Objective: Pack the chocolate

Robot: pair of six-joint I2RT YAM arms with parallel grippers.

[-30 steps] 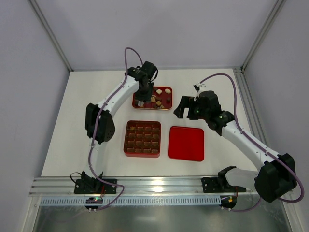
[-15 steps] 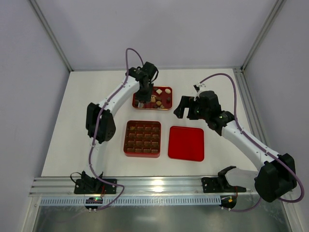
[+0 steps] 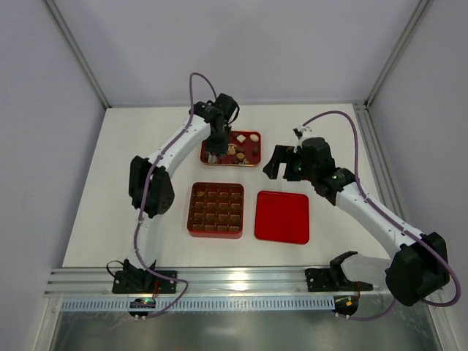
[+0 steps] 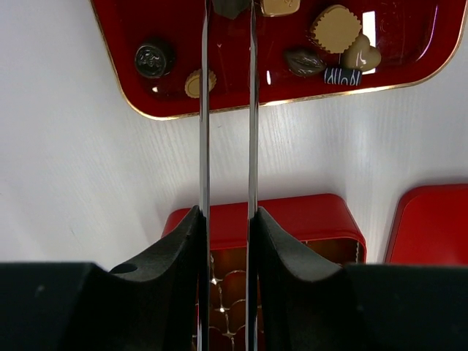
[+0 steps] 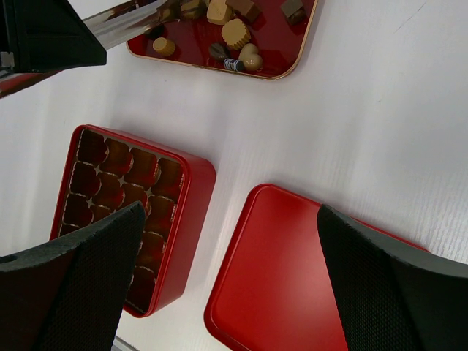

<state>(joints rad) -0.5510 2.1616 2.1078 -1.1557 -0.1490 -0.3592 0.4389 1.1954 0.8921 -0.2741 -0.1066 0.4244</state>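
Observation:
The chocolate, several small dark, tan and white pieces (image 3: 241, 146), lies in a shallow red tray (image 3: 252, 134) at the back. My left gripper (image 3: 211, 153) reaches into the tray's left end. In the left wrist view its long metal fingers (image 4: 204, 110) stand close together with a dark chocolate piece (image 4: 230, 6) pinched between them at the top edge; loose pieces (image 4: 336, 28) lie to the right. My right gripper (image 3: 276, 168) hovers wide open and empty, right of the tray, just behind the red lid (image 5: 292, 270).
The square red box with empty brown grid compartments (image 3: 216, 210) sits at mid-table, just nearer than the tray. The flat red lid (image 3: 282, 216) lies right beside it. The left arm's metal fingers (image 5: 124, 22) show in the right wrist view.
The left gripper has shifted slightly within the tray's left end. The right arm has not visibly moved.

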